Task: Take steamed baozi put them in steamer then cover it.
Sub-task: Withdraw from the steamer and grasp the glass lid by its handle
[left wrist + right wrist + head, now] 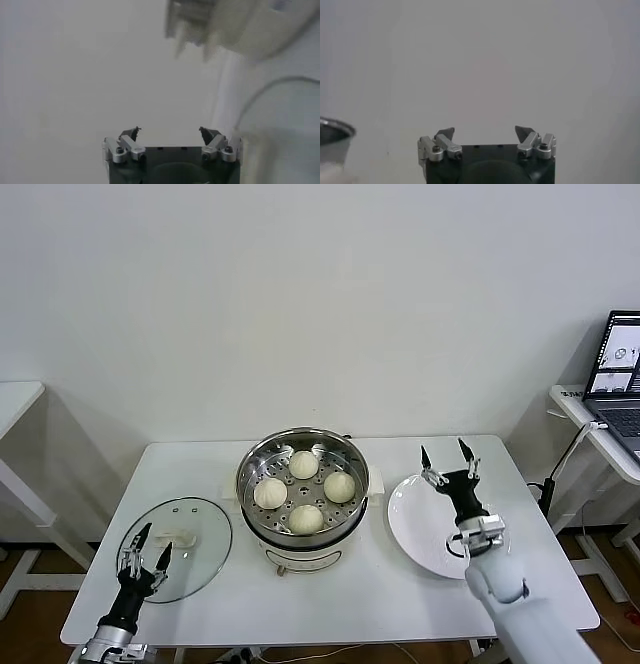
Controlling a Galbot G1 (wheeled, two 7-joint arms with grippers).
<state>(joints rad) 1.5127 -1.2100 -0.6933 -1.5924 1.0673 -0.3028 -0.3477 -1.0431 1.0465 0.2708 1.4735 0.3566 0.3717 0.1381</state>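
All four steamed baozi (304, 491) are seen inside the steamer (252, 459). The cover (205, 529) lies left on the counter (400, 594). Left tool (146, 552) and right tool (447, 453) are spread apart, empty.

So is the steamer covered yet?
No. The steamer stands uncovered, four baozi showing; the cover lies on the table.
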